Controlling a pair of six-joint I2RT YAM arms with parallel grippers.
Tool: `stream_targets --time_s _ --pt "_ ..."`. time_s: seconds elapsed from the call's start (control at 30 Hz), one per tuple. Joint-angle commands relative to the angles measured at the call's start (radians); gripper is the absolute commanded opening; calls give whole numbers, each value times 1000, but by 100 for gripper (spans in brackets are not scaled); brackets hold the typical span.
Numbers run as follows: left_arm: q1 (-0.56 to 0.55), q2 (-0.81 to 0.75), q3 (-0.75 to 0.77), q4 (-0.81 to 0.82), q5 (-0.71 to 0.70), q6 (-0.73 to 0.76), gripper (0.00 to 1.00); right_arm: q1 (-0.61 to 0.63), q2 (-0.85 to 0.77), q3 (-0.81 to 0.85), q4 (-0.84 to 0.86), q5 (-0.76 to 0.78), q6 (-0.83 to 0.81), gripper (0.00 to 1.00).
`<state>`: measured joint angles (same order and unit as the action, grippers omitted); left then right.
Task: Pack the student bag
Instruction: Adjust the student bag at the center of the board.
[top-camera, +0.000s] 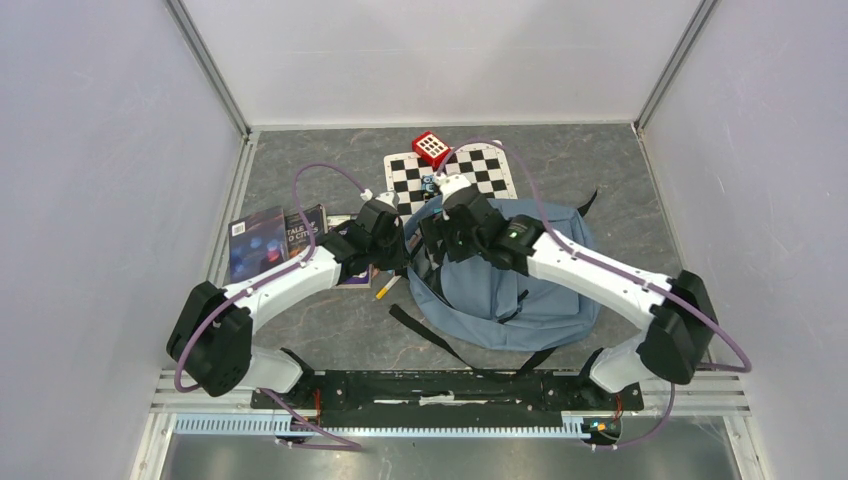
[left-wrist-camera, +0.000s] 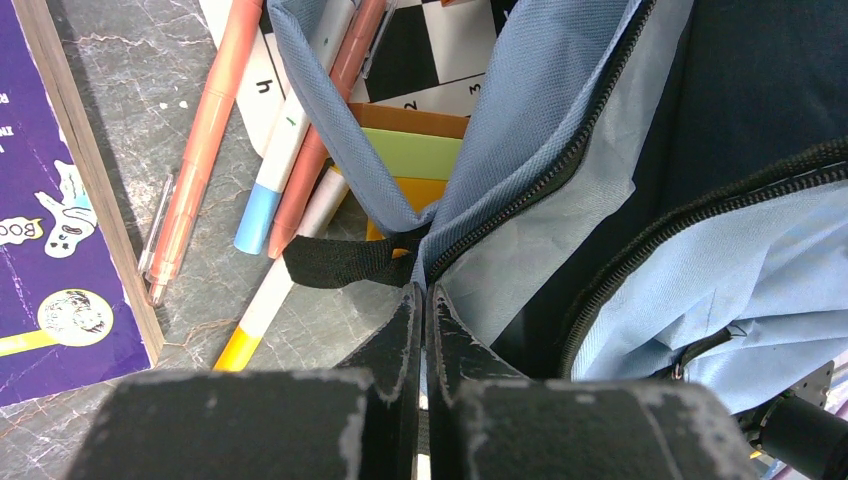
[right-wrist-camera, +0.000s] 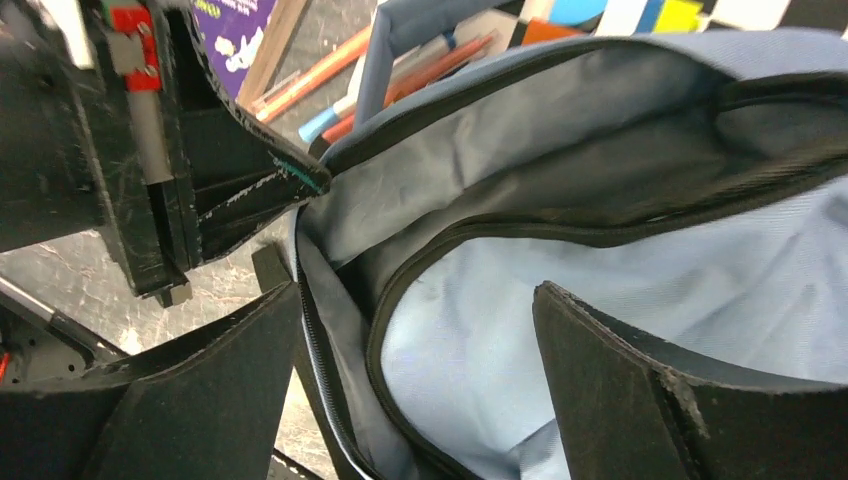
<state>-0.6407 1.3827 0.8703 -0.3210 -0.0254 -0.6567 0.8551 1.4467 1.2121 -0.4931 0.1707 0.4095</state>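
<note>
Top external view: the student bag (top-camera: 530, 290) is lying flat at mid-table between the two arms, its mouth pointing toward the left arm.
Bag mouth: the zipper is gaping, and grey lining is showing inside.
Left gripper (left-wrist-camera: 425, 295): its fingers are pressing together, pinching the bag's fabric edge where the zipper ends, just beside a black strap loop.
Right gripper (right-wrist-camera: 415, 295): its fingers are standing wide apart and gripping nothing. One is hanging outside the bag's rim, the other over its pale blue outside.
Pens (left-wrist-camera: 290, 140): these are lying on the table (top-camera: 300, 160) just beside the mouth, partly under a blue flap.
Purple book (left-wrist-camera: 50, 200): this is lying left of the pens.
Chequered board (top-camera: 480, 165): this is lying beyond the bag, with a red cube (top-camera: 431, 148) sitting at its far edge.
</note>
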Motion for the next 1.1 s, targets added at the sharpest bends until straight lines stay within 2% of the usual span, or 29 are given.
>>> stream_targets --time_s 0.0,0.13,0.33,0.53,0.6,0.77,0.93,1.0,1.07 --pt "6 -26 20 8 -28 21 2 41 64 47 -31 74 69 89" --pt "6 -29 9 40 -14 -10 2 62 111 23 -22 53 83 81" --pt "6 -37 -3 79 2 -30 2 95 210 36 -13 140 51 74" --pt "6 -40 -2 61 -4 -17 2 150 326 98 -32 179 -5 74" --pt "6 -41 -5 59 -8 -19 2 151 344 83 -33 186 -13 73" --pt "6 -48 -7 53 -19 -23 2 151 340 16 -4 236 -29 64" --pt "6 -62 -10 48 -40 -23 2 150 299 -74 33 278 -40 51" --pt "6 -62 -14 48 -44 -27 2 150 287 -92 40 286 -42 40" --pt "6 -63 -20 49 -46 -33 2 146 272 -100 42 298 -40 25"
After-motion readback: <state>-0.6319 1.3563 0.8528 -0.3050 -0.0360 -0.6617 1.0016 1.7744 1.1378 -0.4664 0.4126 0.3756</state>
